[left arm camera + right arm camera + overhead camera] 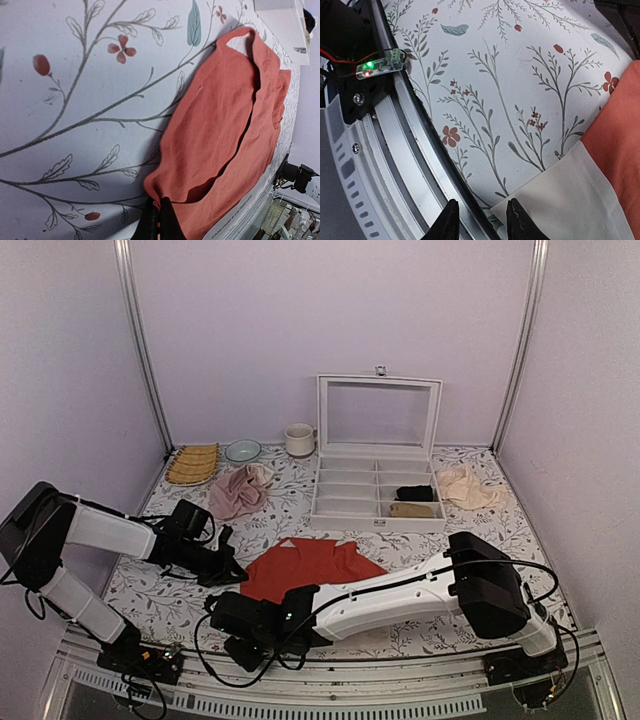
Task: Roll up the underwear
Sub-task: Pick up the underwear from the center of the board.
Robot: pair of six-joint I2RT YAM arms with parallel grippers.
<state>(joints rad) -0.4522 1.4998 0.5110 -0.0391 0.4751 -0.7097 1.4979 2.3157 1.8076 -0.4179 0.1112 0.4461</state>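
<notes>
Arms flank the underwear (312, 565), which lies on the near part of the floral surface (520, 530). Nearest, the right fingers (451, 220) stand apart astride a corner of its cream waistband (570, 195), by the surface's front rim. The left fingers (159, 220) are pinched together on the fabric's left edge. Beyond sit a white compartment box (378, 490), a pink cloth (238, 492) and a beige cloth (465, 487).

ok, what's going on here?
Both arms are on the red-orange underwear, which is spread out and not yet rolled. The left gripper is shut on one edge of it. The right gripper is open, jaws astride a corner of the cream waistband, with no grip yet.
</notes>
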